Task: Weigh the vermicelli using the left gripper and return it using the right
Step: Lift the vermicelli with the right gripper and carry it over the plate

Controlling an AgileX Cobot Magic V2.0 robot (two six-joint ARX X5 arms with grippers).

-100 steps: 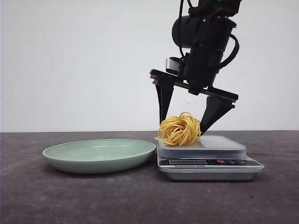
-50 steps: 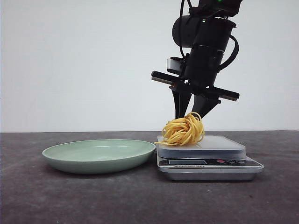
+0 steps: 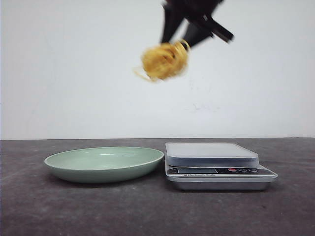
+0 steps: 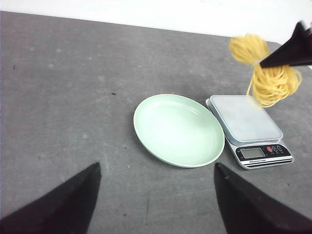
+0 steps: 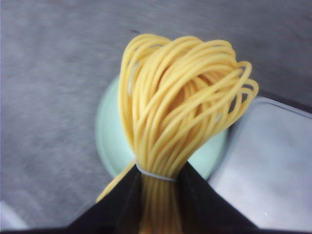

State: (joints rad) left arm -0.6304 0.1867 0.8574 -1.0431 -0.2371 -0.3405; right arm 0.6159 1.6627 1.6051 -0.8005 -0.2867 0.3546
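Note:
My right gripper (image 3: 179, 39) is shut on the vermicelli (image 3: 165, 60), a golden-yellow noodle bundle, and holds it high in the air above the gap between plate and scale. The bundle fills the right wrist view (image 5: 180, 107), pinched between the black fingers (image 5: 122, 200). It also shows in the left wrist view (image 4: 265, 73). The pale green plate (image 3: 104, 163) sits empty on the table, left of the silver kitchen scale (image 3: 216, 164), whose platform is bare. My left gripper (image 4: 156, 168) is open and empty, high above the table in front of the plate (image 4: 178, 129).
The dark grey table (image 3: 147, 211) runs to a white back wall. Plate and scale (image 4: 251, 129) stand side by side, almost touching.
My right gripper closed on the vermicelli on the scale, then lifted it high and to the left. The scale platform is now bare.

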